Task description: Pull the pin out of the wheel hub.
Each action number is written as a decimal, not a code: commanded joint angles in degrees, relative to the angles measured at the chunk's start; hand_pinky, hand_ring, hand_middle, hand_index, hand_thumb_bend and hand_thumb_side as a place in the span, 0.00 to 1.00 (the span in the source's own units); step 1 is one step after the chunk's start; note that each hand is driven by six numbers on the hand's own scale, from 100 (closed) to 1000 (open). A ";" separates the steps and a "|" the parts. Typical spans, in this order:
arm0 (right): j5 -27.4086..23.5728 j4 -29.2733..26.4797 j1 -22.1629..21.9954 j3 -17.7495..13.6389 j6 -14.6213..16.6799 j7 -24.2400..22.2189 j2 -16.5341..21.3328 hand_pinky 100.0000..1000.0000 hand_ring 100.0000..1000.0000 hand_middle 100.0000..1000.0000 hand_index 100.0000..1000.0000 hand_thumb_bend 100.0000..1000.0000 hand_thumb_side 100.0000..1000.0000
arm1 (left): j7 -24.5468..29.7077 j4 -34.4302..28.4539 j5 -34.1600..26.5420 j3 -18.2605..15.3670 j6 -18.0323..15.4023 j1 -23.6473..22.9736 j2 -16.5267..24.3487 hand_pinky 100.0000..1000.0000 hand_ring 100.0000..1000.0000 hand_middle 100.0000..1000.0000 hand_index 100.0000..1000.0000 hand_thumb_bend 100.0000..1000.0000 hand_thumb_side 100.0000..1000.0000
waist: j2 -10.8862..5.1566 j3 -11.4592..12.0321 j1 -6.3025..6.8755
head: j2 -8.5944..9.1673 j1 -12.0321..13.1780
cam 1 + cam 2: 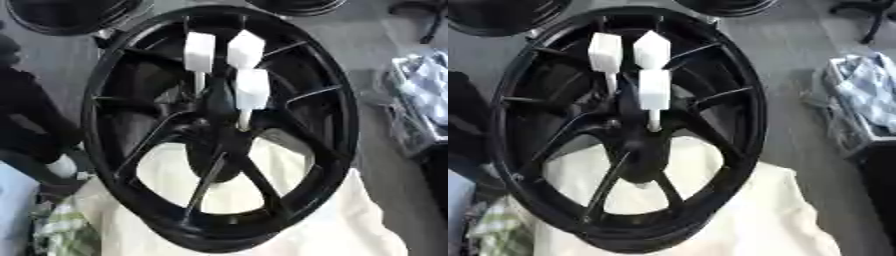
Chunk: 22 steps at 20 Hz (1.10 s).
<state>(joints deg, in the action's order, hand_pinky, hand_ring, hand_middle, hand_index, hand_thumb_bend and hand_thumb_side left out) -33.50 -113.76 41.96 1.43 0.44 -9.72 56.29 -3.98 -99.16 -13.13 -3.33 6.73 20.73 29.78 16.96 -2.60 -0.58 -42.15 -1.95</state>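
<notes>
1. Black wheel fills most of the view and lies tilted on a cream cloth. The cloth shows through the lower spoke gaps and spreads out below and to the right of the wheel.
2. Wheel hub sits at the wheel's centre, dark, with the spokes fanning out to the rim.
3. Three pins stand above the hub, each a white block on a thin pale stem. The left pin and the upper pin are side by side. The lower pin is just below the upper one, and its stem reaches down nearest the hub centre.
4. No hand touches any pin.
5. A black mass is beyond the wheel's left outer rim. A small white part shows at its lower end. I cannot tell what the mass is, or whether the left hand is apart or closed.
6. The right hand appears in neither view.
7. A grey floor surrounds the wheel.
8. Parts of two more dark wheels lie beyond the wheel's top edge.
9. A bin with blue-and-white cloth is right of the wheel.
10. A black chair base is at the wheel's upper right.
11. A green-white checked cloth is at the wheel's lower left.
</notes>
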 commanded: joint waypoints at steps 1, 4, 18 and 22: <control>-1.22 -0.83 -0.04 -1.88 0.90 0.76 3.01 0.62 0.66 0.55 0.82 0.00 0.35 | 0.07 -2.11 0.10 -0.13 -0.22 0.53 2.30 0.69 0.64 0.49 0.70 0.00 0.69 | -0.56 0.04 -0.05 | 1.12 0.27; -1.45 -0.83 -0.50 -2.31 1.06 1.08 3.34 0.62 0.66 0.55 0.82 0.00 0.36 | 0.12 -2.79 0.08 -0.02 -0.18 0.56 2.43 0.69 0.64 0.49 0.70 0.00 0.69 | -0.21 0.02 -0.07 | 1.50 0.34; 15.27 -0.83 3.70 3.65 0.14 -7.96 1.35 0.65 0.68 0.62 0.85 0.00 0.09 | 0.47 -3.12 0.16 0.42 -0.01 0.42 3.02 0.69 0.64 0.50 0.70 0.00 0.69 | -0.62 -0.05 -0.18 | 0.91 -0.18; 23.99 -0.83 5.87 7.73 0.68 -14.02 -0.74 0.65 0.68 0.63 0.85 0.00 0.04 | 0.30 -2.75 0.24 0.24 -0.08 -0.12 3.36 0.69 0.64 0.50 0.70 0.00 0.68 | -1.01 -0.34 -0.23 | 0.54 -0.05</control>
<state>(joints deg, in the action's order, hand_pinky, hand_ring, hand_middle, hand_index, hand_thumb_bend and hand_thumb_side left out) -12.21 -113.96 46.88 8.60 0.93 -21.96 55.03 -3.76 -101.32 -13.13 -2.64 6.81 20.36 30.97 17.54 -2.87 -0.81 -41.50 -1.93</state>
